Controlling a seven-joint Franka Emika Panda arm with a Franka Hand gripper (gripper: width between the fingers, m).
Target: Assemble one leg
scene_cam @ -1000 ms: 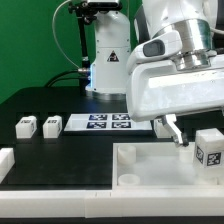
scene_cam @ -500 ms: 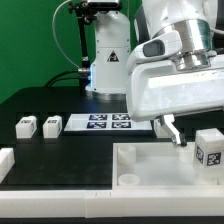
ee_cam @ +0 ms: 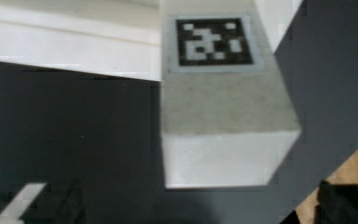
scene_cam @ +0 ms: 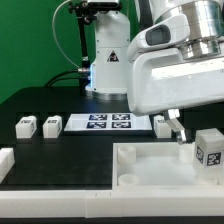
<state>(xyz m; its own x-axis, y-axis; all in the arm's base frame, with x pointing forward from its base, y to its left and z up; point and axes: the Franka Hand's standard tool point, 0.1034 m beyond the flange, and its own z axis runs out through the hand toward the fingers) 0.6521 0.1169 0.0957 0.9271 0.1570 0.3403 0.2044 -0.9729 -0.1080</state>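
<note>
One leg (scene_cam: 208, 148) stands just beside the jaws, not between them. The gripper (scene_cam: 177, 133) is released, not clenched. If it descends off-centre, a finger may hit the leg and knock it over.

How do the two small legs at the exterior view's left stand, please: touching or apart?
Apart. The exterior view shows a strip of dark table between the outer leg and the inner leg.
</note>
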